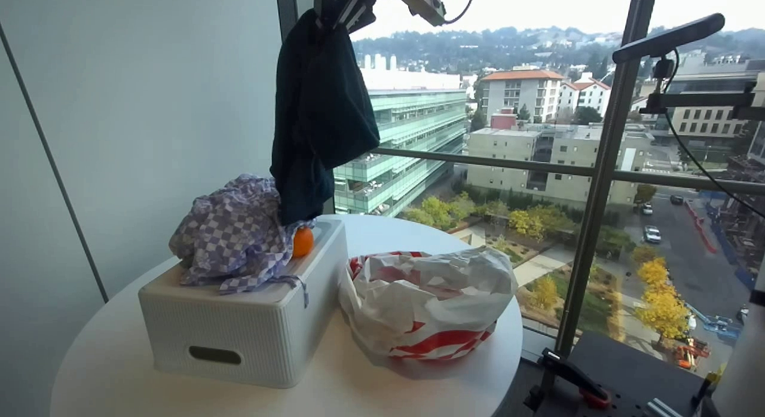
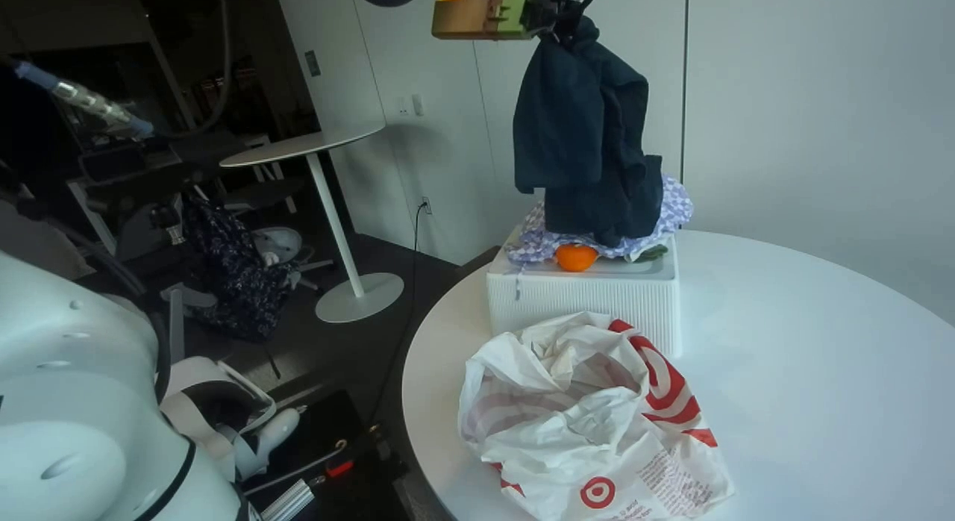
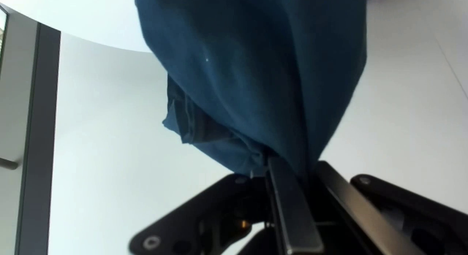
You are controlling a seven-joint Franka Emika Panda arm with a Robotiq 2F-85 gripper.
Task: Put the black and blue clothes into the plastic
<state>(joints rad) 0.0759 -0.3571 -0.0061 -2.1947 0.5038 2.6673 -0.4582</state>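
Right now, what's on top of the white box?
On the box: a checked cloth, an orange item and, in an exterior view, something green. Anything under the checked cloth is covered.

White box [image 1: 206,324] on round table [image 2: 813,357]; orange item [image 2: 576,257] atop box; pedestal table [image 2: 298,149] near wall [image 2: 403,43].

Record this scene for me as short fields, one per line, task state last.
Held: dark navy garment, hanging from the closed fingers
Checked garment: heaped on the white box
Contact between garments: cannot tell
Plastic bag: mouth open, on the round table beside the box
Orange item: on the box, by the checked garment
Task state: neither garment bagged
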